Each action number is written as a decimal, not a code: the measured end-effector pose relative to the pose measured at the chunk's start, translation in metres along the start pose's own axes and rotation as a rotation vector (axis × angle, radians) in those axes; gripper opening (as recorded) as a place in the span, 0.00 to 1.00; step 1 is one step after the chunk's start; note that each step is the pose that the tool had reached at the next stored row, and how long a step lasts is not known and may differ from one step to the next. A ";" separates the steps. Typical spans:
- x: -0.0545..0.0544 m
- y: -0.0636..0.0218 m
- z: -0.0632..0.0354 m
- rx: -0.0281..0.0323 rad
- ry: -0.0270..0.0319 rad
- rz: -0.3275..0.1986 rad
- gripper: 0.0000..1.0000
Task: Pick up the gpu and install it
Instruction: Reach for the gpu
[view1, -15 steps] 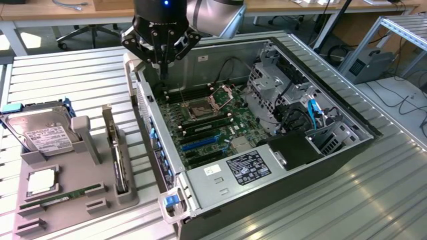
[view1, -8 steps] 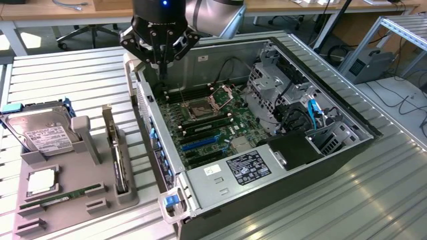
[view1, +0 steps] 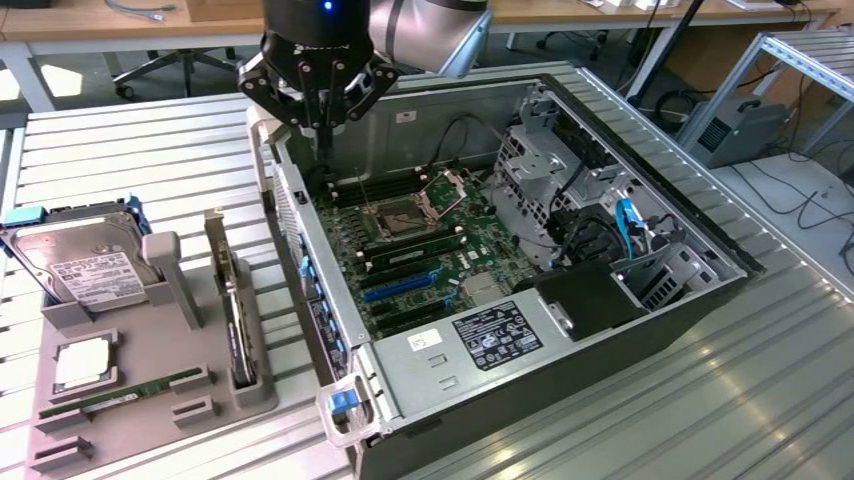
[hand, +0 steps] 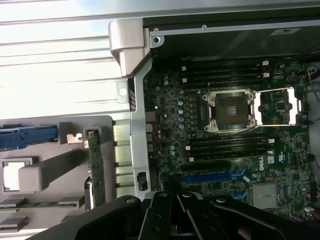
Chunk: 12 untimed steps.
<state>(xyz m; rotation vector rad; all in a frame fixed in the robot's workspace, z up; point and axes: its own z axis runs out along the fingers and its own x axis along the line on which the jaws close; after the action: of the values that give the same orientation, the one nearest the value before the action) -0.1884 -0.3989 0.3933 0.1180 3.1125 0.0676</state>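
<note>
Above the rear corner of the computer case (view1: 534, 400), at about eleven o'clock in the exterior view, the fingers (view1: 320, 110) hang pressed together with nothing between them. The graphics card (view1: 236, 320) is well apart from them, at about seven o'clock. It stands untouched on its long edge in a slot of the grey stand (view1: 134, 440), just beside the case wall.

As I judge it, a good pick means spreading the fingers, dropping squarely over the card's top edge near mid-length, clear of the bracket, and lifting straight along the slot so nothing binds.

The card is a thin, stiff board, green on one face, with a bright metal bracket at its far end. The stand looks matte and blocky, while the surface (view1: 134, 150) is ribbed, shiny metal. The case is folded sheet metal with hard rims
</note>
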 end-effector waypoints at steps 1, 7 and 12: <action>0.000 0.0000 0.0000 0.0000 0.0000 0.000 0.11; 0.001 -0.0001 0.0000 0.0000 0.0000 0.000 0.11; 0.003 -0.0002 -0.0001 0.0000 0.0000 0.000 0.11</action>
<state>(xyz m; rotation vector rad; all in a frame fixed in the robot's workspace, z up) -0.1912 -0.3989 0.3933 0.1180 3.1125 0.0676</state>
